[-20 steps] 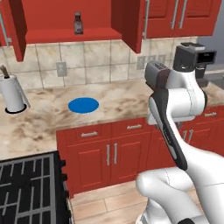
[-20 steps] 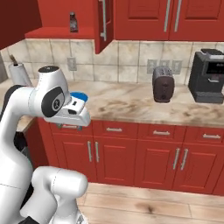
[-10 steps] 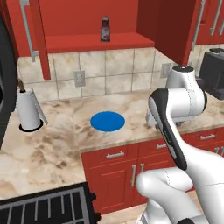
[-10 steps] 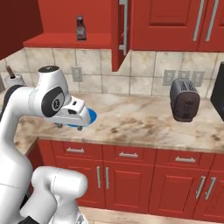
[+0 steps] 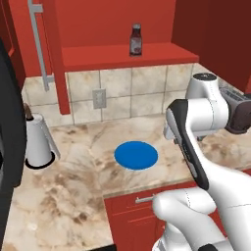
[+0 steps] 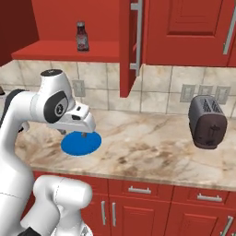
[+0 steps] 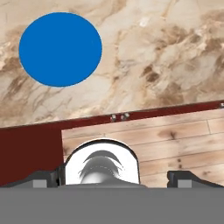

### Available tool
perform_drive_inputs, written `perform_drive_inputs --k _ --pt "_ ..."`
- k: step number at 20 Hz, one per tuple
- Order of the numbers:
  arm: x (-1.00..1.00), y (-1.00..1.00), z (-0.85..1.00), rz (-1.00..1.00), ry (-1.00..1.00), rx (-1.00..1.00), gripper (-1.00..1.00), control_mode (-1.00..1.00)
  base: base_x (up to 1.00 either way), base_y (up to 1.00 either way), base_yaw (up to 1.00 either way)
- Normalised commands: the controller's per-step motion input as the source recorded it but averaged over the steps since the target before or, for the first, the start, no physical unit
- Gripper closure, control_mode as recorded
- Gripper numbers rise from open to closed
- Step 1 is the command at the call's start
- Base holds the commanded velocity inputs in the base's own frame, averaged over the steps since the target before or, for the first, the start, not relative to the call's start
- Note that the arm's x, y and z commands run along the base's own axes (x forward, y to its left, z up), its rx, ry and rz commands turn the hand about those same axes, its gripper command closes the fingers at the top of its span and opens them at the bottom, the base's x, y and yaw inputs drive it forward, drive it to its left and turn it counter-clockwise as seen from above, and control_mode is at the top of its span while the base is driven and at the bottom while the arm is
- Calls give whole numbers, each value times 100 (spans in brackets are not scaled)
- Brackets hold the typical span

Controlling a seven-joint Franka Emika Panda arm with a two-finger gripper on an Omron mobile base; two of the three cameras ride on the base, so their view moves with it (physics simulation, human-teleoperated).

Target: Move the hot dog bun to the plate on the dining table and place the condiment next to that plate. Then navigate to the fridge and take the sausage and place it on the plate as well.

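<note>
The condiment bottle (image 5: 136, 39) stands upright on the open red shelf (image 5: 122, 55) above the tiled wall, near the shelf's front edge. The gripper (image 6: 83, 133) hangs over the floor, short of the counter's front edge, pointing down, the blue plate (image 6: 81, 143) beyond it on the counter. Jaws spread wide, holding nothing. The bottle lies well above and behind the jaws, its long axis vertical. Judgement: the hand must rise and tip toward horizontal to take the bottle from the side.
</note>
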Motion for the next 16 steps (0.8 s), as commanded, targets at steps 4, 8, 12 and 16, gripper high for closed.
perform_drive_inputs --k 4,8,12,16 --pt "0 0 0 0 0 0 -100 100 41 27 0" --pt "0 0 0 0 0 0 -100 100 37 26 0" --pt "0 0 0 0 0 0 -100 100 75 24 0" --pt "0 0 0 0 0 0 -100 100 64 26 0"
